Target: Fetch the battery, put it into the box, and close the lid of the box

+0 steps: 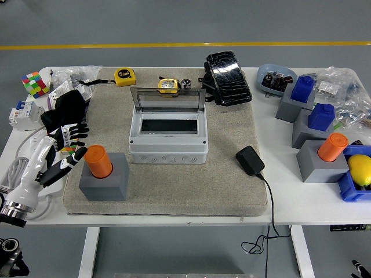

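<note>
An orange cylindrical battery (97, 161) stands upright in a grey block holder (104, 184) at the front left of the beige mat. My left hand (68, 149) hovers just left of it with fingers spread, holding nothing; the thumb points toward the battery. The grey box (168, 145) sits mid-mat, and its clear lid (168, 99) is raised upright at the back. A second orange battery (332, 146) stands in a grey holder on the right. A black sliver of my right hand (360, 270) shows at the bottom right corner.
Blue batteries (320, 116) stand in grey holders at right, by a blue bin with a lemon (359, 169). A black adapter (250, 160) and its cable lie right of the box. A black pouch (228, 78), tape measure (124, 76), Rubik's cube (33, 84) and breakers (23, 114) lie around.
</note>
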You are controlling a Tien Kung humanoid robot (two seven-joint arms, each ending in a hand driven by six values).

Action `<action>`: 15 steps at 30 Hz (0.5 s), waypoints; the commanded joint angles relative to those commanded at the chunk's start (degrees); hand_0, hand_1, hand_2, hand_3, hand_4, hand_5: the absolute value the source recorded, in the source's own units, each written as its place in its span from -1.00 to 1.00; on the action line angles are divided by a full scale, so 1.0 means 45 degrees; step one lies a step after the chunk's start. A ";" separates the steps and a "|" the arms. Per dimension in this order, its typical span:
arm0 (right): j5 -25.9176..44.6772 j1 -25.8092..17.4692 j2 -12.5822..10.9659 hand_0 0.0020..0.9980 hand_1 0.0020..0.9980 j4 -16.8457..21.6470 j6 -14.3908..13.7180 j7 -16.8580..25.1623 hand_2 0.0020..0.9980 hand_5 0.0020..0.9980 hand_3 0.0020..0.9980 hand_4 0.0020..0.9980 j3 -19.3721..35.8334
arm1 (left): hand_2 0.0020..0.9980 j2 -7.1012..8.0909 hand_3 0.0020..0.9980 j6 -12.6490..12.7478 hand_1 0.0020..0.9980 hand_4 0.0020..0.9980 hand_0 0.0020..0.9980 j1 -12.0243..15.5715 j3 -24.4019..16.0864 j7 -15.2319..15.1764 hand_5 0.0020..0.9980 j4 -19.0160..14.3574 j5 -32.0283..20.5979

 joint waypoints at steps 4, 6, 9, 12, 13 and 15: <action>-0.0030 -0.0008 -0.0001 0.25 0.29 0.0000 -0.0004 -0.0009 0.29 -0.02 0.09 0.84 0.0019 | 0.70 -0.0077 0.76 0.0251 0.55 1.00 0.27 -0.0091 0.0182 0.0067 0.28 0.0103 0.0472; -0.0023 -0.0014 0.0001 0.25 0.29 0.0000 -0.0001 -0.0002 0.29 -0.02 0.09 0.84 0.0017 | 0.70 -0.0139 0.76 0.0345 0.55 1.00 0.27 -0.0151 0.0261 0.0091 0.28 0.0195 0.0830; 0.0005 -0.0020 0.0009 0.25 0.29 0.0000 0.0016 0.0025 0.29 -0.03 0.10 0.84 -0.0013 | 0.67 -0.0236 0.73 0.0407 0.53 1.00 0.25 -0.0261 0.0349 0.0089 0.16 0.0338 0.1235; -0.0021 -0.0013 0.0015 0.25 0.29 0.0000 0.0028 0.0032 0.29 -0.03 0.10 0.84 -0.0012 | 0.67 -0.0297 0.73 0.0383 0.53 1.00 0.25 -0.0424 0.0473 0.0113 0.16 0.0541 0.1384; -0.0009 -0.0005 0.0015 0.25 0.29 0.0000 0.0032 0.0041 0.29 -0.02 0.10 0.85 -0.0022 | 0.65 -0.0299 0.69 0.0378 0.51 1.00 0.24 -0.0470 0.0513 0.0121 0.12 0.0593 0.1432; 0.0005 0.0007 0.0017 0.25 0.29 0.0000 0.0032 0.0057 0.29 -0.02 0.10 0.85 0.0001 | 0.65 -0.0292 0.69 0.0381 0.51 1.00 0.24 -0.0584 0.0645 0.0140 0.12 0.0712 0.1415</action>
